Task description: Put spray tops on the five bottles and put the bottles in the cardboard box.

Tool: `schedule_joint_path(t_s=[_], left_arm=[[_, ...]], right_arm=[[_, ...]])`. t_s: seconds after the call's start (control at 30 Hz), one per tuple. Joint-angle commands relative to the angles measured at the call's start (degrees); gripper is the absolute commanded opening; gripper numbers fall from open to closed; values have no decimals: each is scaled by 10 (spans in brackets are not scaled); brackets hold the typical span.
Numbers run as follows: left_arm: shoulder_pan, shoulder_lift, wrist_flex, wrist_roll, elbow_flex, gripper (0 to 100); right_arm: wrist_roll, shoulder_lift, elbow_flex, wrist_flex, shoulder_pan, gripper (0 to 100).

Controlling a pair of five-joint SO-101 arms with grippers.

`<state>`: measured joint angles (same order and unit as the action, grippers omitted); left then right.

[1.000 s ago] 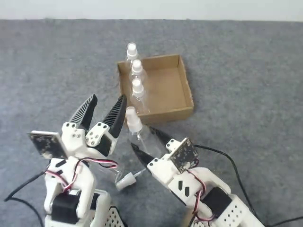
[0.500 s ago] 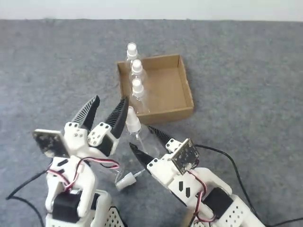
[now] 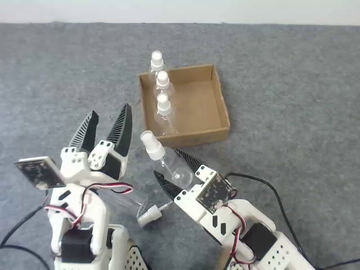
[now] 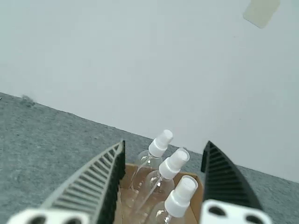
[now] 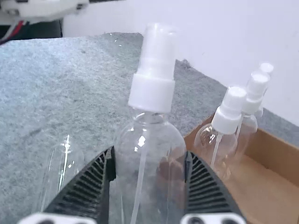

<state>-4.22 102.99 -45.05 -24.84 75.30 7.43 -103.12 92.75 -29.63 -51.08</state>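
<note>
The right arm's fingers (image 3: 166, 163) are clenched on the body of a clear bottle (image 5: 148, 149), one finger on each side. The bottle's white spray top (image 3: 151, 141) sticks out past the fingertips, pointing past the left side of the cardboard box (image 3: 223, 107). The front wall of the box lies just beyond those fingertips, between them and the box floor.

The left arm's fingers (image 3: 109, 109) are spread wide and grasp nothing. They are raised over the grey desk (image 3: 281, 84), off to the left of the right arm's fingers and apart from the held bottle.

Well ahead of the left fingers, seen through the gap between them, three capped bottles stand upright in a row along the nearer side wall of the box. These are a far bottle (image 3: 156, 59), a middle bottle (image 3: 162, 82) and a near bottle (image 3: 163, 107). The far one stands at the back corner, and I cannot tell whether it is inside the box or just behind the wall.

Behind and below both pairs of fingers, near the arm bases, an uncapped bottle (image 5: 60, 163) lies on its side on the desk. A loose spray top (image 3: 147, 216) with its thin tube lies just beside it.

In all there are five bottles, four of them with tops on, plus one loose top, one box and two arms.
</note>
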Motion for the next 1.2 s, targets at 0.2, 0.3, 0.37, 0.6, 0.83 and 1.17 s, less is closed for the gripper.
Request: schedule_joint_path(t_s=[0.2,0.3,0.37,0.6,0.83,1.17], left_arm=[[3,7,-29,-6,-22,246],[27,7,-30,-4,-16,246],[45,7,-32,11,-14,246],[76,8,-66,57,-16,246],[73,8,-66,58,-16,246],[-24,8,-62,13,-25,246]], right_arm=[[7,-10,-40,72,-35,7],[7,-10,-40,72,-45,7],[7,-10,-40,72,-44,7],[7,-10,-18,78,-42,7],[7,-10,-19,78,-41,7],[7,-10,-19,78,-41,7]])
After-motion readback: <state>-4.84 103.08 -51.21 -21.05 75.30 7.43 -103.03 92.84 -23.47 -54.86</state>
